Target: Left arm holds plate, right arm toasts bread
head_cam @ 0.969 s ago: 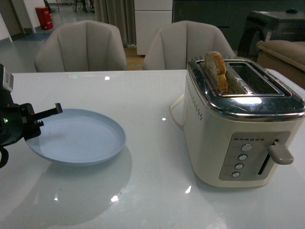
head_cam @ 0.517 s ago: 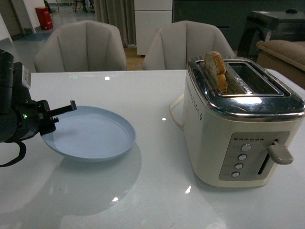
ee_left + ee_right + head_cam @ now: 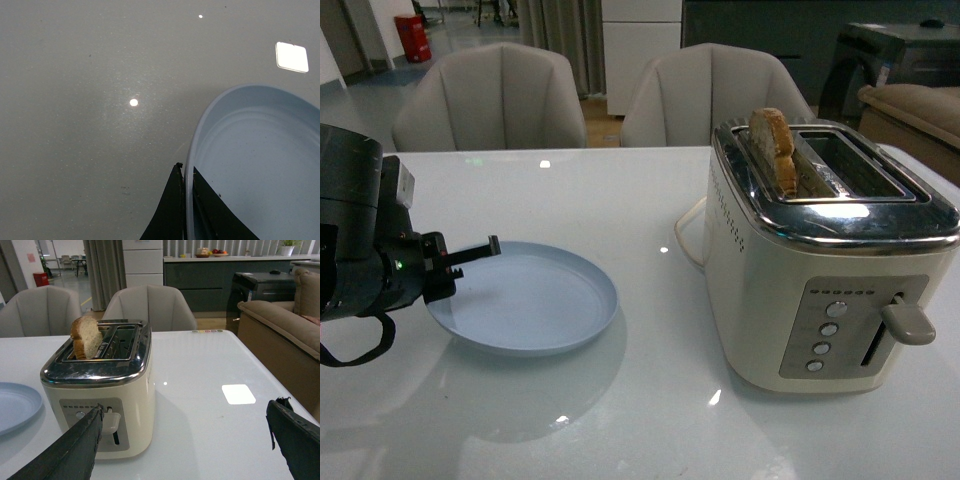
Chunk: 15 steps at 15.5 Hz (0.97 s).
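Front view: the left gripper (image 3: 460, 262), jaws pinching the plate (image 3: 535, 300) by its rim, has carried it rightward over the last second, closer to the toaster (image 3: 825, 255), though a gap remains. The bread (image 3: 775, 148) stands popped up in the near slot. The right gripper (image 3: 185, 440) hangs spread wide, empty, probably set to lift the slice.

Glossy white table (image 3: 620, 420), chrome-topped toaster (image 3: 840, 215), matt plate (image 3: 535, 300)

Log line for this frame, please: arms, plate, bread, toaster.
left tool: shut on plate rim | right tool: open, empty | bread: upright in toaster slot | lever: up
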Available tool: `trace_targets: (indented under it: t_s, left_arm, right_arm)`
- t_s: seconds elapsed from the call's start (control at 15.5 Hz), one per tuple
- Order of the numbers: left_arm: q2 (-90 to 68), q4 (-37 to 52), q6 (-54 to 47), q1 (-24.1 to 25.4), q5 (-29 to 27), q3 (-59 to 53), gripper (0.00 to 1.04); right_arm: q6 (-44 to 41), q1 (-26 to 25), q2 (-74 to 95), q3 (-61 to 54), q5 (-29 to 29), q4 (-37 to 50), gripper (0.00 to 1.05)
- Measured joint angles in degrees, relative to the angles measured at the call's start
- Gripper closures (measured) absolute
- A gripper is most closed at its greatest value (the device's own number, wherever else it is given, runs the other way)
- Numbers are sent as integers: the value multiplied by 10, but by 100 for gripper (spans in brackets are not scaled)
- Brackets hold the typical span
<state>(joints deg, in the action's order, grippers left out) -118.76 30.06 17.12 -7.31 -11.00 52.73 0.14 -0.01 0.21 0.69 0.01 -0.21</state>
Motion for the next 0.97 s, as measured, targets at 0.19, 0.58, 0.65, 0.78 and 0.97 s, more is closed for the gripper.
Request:
trace_targets:
  t_s: [0.19, 0.58, 0.65, 0.78, 0.97]
  left_arm:
    - [0, 0, -33, -4, 2, -15, 94]
    - [16, -12, -67, -10, 17, -26, 22]
    - [20, -12, -67, -11, 18, -26, 13]
    - [25, -13, -69, -14, 20, -26, 7]
    - [38, -15, -68, -14, 23, -26, 7]
  right_arm:
    - [0, 0, 0, 0, 0, 0, 6]
    - [0, 0, 0, 0, 0, 0, 6]
    - [0, 0, 0, 0, 0, 0, 6]
    - [0, 0, 0, 0, 0, 0, 6]
    - [0, 0, 0, 0, 0, 0, 6]
